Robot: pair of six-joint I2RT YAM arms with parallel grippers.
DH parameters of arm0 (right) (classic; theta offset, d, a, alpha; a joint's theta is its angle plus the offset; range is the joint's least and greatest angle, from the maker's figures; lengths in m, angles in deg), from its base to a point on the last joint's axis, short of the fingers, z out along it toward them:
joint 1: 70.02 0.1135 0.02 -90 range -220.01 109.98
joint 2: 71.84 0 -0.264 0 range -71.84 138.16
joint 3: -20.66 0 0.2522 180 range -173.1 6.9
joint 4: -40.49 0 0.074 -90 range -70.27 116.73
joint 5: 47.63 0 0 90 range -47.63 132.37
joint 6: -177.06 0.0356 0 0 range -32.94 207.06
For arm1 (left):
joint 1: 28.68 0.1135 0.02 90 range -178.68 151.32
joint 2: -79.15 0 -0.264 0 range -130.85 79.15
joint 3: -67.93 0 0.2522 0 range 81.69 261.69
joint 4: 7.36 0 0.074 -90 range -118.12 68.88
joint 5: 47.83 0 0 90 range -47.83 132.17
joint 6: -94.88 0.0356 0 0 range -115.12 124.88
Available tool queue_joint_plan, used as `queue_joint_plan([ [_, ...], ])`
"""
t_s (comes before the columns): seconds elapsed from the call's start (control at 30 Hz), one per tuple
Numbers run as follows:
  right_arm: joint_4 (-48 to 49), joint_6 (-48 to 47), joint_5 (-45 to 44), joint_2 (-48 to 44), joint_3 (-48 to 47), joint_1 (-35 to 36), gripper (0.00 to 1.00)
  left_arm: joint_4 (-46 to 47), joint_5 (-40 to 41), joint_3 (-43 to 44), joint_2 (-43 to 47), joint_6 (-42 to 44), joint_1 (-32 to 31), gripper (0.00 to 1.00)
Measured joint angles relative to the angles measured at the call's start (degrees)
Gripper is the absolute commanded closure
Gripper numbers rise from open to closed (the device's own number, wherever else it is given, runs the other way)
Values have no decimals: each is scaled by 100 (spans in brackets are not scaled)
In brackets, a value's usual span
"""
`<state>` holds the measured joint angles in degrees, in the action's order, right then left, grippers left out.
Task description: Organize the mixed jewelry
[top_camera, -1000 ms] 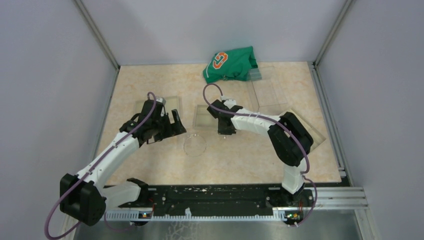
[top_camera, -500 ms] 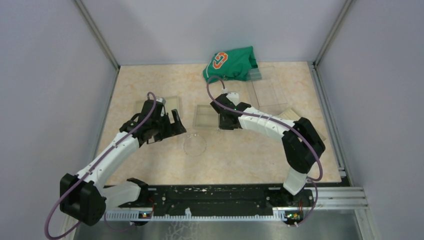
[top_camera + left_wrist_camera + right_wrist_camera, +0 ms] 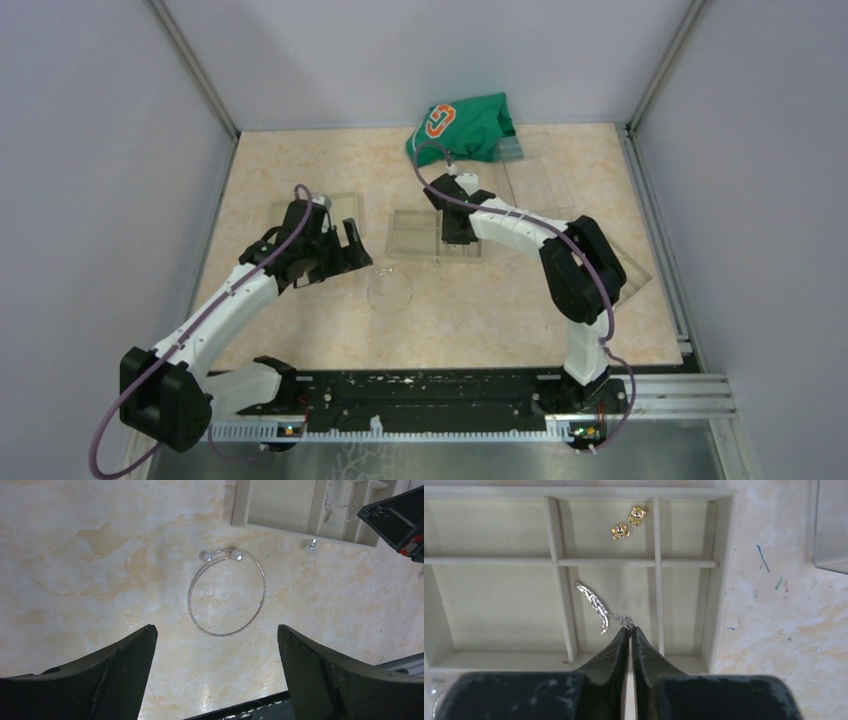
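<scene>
A large thin silvery hoop (image 3: 389,289) with two ball ends lies on the table; the left wrist view shows this hoop (image 3: 190,600) just beyond my left gripper (image 3: 215,628), which is open and empty. A small silvery stud (image 3: 310,546) lies by the clear compartmented box (image 3: 274,526). My right gripper (image 3: 630,628) hangs over the box (image 3: 561,560), shut on the thin chain end of a silvery dangling earring (image 3: 594,605) that hangs into a near compartment. Two gold studs (image 3: 620,530) sit in a far compartment. From above, the right gripper (image 3: 457,236) is over the box's right half.
A green cloth (image 3: 460,128) with an orange logo lies at the back. Clear lids or trays (image 3: 540,180) lie right of the box, and another clear tray (image 3: 335,203) is behind my left gripper (image 3: 345,245). A black rail (image 3: 430,395) runs along the near edge.
My right arm has swung back from the table in front of the box to over the box, carrying the silvery earring. The left arm and the hoop have not moved.
</scene>
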<state>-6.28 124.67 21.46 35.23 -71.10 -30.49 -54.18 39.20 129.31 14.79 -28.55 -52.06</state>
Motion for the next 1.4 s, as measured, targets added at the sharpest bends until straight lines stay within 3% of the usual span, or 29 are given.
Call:
queue_joint_plan([
  [0.13,0,-70,20,223,-107,-24,72,-2,0,-2,11,-2,0,4],
  [0.33,-9,-192,-20,111,-197,-22,72,7,-44,-149,72,4,-22,5],
  [0.47,7,-269,-39,-476,-24,-22,72,4,39,-260,-120,22,-358,7],
  [0.6,-31,-293,-33,-1366,313,-24,72,70,155,-258,-680,20,-767,15],
  [0.8,-227,-267,-188,-2208,702,-24,72,186,407,4,-1582,155,-815,34],
  [1.03,-551,-240,-393,-2387,946,-28,72,293,678,789,-2339,208,-892,36],
  [1.4,-828,-181,-575,-2564,988,-28,72,369,1250,1456,-3338,-260,-1257,54],
])
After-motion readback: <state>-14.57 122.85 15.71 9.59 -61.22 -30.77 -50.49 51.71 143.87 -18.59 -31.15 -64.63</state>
